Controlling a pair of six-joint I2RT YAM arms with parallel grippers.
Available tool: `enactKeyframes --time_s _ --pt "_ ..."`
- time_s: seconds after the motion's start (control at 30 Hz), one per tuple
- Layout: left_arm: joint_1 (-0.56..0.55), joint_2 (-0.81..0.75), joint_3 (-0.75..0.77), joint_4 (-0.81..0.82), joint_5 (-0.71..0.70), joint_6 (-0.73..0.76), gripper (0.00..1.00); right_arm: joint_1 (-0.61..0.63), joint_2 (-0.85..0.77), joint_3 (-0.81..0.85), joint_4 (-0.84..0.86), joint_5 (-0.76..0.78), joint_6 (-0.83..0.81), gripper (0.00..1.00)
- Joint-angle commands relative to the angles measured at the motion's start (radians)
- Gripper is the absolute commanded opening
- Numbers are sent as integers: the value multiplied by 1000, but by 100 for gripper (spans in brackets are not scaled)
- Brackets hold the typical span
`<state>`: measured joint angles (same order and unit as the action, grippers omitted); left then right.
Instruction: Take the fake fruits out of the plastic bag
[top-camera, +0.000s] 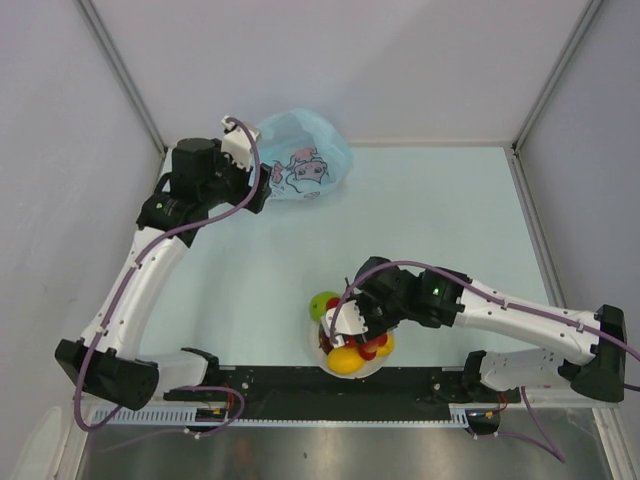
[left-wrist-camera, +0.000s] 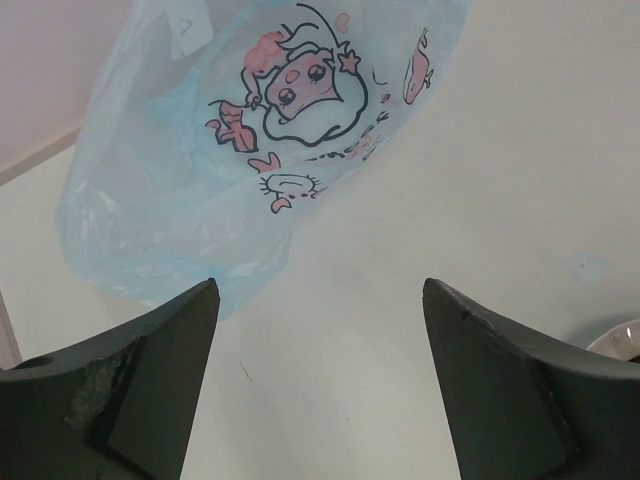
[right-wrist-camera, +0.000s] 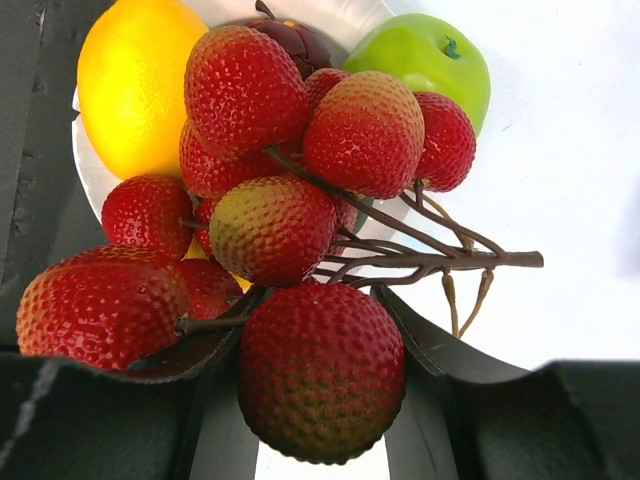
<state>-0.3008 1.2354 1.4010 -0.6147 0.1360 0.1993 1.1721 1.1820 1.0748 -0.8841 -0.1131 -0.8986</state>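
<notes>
- Centre bottom of the overhead view: the right gripper (right-wrist-camera: 320, 330) hangs over the white bowl (right-wrist-camera: 345, 18), its fingers opening around one berry of the bunch of red fruits (right-wrist-camera: 300, 200).
- Under the bunch sit the lemon (right-wrist-camera: 130, 85) and a dark red fruit (right-wrist-camera: 292, 40); the green apple (right-wrist-camera: 430, 60) is at the bowl's edge.
- Upper left: the plastic bag (top-camera: 300, 160) lies crumpled on the table (top-camera: 430, 220), print upward.
- The left gripper (left-wrist-camera: 318, 295) hovers just beside the bag, fingers spread wide, gripping nothing.
</notes>
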Motion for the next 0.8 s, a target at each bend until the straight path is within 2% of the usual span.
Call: enactKeyframes --time_s 0.0,0.27,0.77 --pt "9 18 44 18 37 -24 88 6 -38 -4 10 1 -10 48" --pt "9 42 58 20 54 -31 87 6 -38 -10 27 20 -3 61" --pt "9 53 44 29 68 -31 88 4 -27 -13 34 30 0 63"
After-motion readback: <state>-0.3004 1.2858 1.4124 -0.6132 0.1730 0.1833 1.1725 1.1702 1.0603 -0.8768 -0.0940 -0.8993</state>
